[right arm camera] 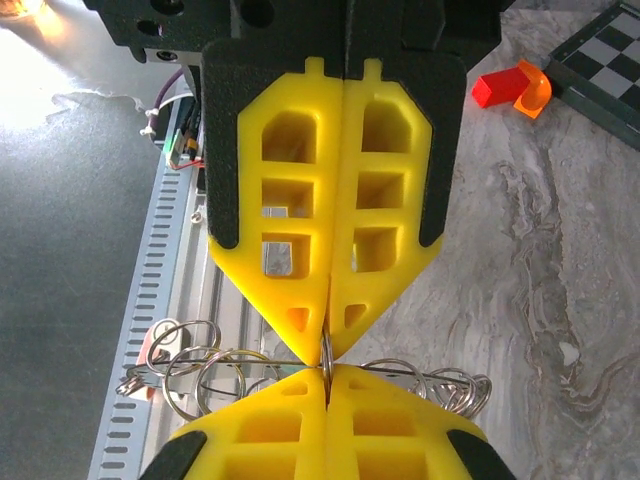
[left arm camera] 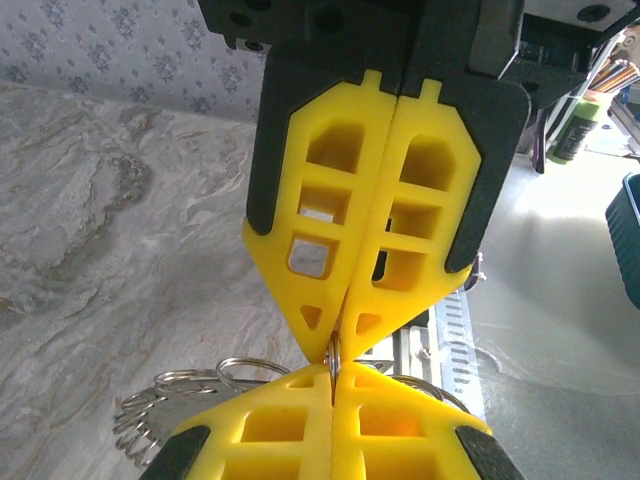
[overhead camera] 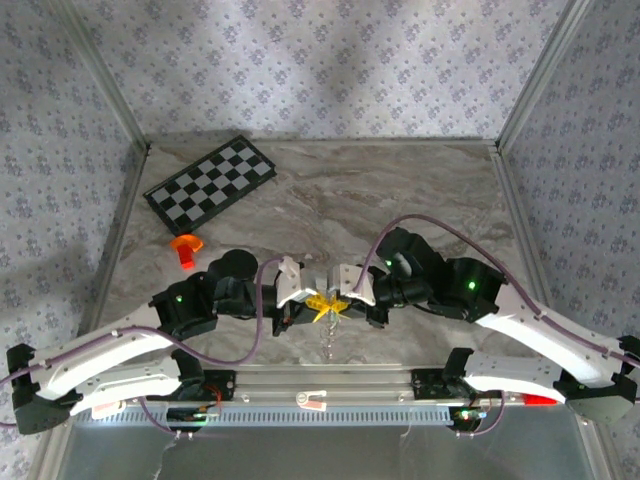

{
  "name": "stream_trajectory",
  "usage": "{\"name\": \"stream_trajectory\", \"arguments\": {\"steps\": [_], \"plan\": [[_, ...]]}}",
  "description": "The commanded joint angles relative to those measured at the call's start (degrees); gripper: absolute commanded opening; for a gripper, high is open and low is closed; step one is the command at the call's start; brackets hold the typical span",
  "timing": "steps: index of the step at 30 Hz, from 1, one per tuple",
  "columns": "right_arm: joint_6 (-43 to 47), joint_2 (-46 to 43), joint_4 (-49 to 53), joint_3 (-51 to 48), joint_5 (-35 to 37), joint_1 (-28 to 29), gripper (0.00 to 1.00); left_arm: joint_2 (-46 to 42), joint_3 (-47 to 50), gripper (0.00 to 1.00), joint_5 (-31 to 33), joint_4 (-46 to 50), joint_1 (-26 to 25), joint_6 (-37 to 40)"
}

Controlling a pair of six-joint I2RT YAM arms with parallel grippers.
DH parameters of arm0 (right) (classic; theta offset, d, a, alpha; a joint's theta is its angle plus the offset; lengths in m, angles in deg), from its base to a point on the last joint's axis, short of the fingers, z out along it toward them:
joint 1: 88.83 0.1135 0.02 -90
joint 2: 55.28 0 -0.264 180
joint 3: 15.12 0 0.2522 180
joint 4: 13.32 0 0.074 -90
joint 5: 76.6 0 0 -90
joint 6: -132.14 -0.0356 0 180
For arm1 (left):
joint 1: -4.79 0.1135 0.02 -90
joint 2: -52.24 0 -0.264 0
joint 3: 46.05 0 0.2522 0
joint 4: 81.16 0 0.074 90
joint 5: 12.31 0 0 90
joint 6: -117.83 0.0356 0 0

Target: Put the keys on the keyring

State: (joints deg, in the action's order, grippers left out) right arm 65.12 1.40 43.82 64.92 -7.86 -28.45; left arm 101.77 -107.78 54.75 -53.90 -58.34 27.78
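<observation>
My left gripper (overhead camera: 318, 304) and right gripper (overhead camera: 339, 304) meet tip to tip over the table's front edge, both shut. The keyring (overhead camera: 331, 338) dangles below them as a silvery glint. In the left wrist view my own yellow fingers (left arm camera: 270, 425) rise from the bottom, and the right arm's fingers (left arm camera: 320, 230) come from above. Both pairs pinch one small silvery loop (left arm camera: 335, 352) seen edge-on. In the right wrist view the keyring's thin wire (right arm camera: 250, 357) runs across, strung with small silver loops (right arm camera: 195, 365), and passes between my gripper (right arm camera: 327, 373) and the left arm's fingers (right arm camera: 290, 270). The keys are hidden.
A black-and-white checkerboard (overhead camera: 210, 185) lies at the back left, with an orange plastic piece (overhead camera: 186, 247) in front of it. A slotted aluminium rail (overhead camera: 330, 382) runs along the near edge under the grippers. Wallpapered walls enclose the marble table (overhead camera: 420, 200).
</observation>
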Motion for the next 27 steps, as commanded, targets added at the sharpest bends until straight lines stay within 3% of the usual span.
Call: {"name": "stream_trajectory", "arguments": {"steps": [1,4,15,27], "plan": [[-0.55,-2.5,-3.82,-1.42,-0.79,0.98,0.09,-2.06,-1.57,0.0,1.76,-3.3,0.12,0.49],[-2.3,-4.73,-6.5,-3.35,-2.03,0.65,0.2,-3.46,-0.9,0.0,1.3,-3.88,0.12,1.17],[-8.28,-9.65,-15.47,-7.72,-6.12,-1.23,0.37,-6.92,-0.85,0.0,-2.86,-4.97,0.11,2.7],[-12.26,-6.84,-21.01,-7.92,-8.08,-1.85,0.4,-7.96,-0.46,0.0,-4.92,-5.83,0.1,2.98]]}}
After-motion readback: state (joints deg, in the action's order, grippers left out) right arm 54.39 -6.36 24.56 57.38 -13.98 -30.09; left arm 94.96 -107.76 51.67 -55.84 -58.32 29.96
